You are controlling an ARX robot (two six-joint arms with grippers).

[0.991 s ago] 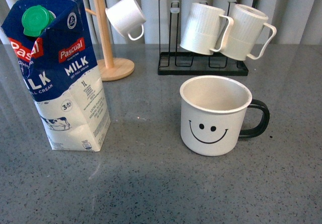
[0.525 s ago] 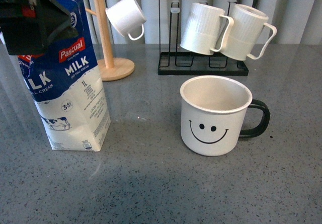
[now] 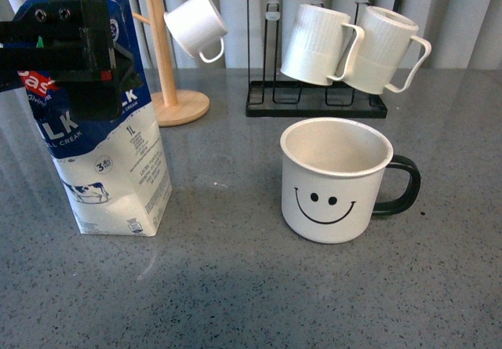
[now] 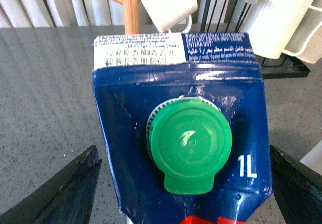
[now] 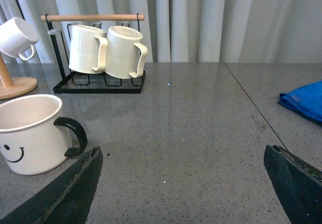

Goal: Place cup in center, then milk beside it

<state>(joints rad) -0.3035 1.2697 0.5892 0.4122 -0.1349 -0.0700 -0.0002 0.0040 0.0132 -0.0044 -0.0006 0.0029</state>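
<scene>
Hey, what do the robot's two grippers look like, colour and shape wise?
Both are matte black. In the front view the left gripper looks like a boxy black block with two small round fasteners near its top edge. In the wrist views its fingers, and those of the right gripper, are plain black wedges tapering to narrow tips. No cables or markings show.
</scene>
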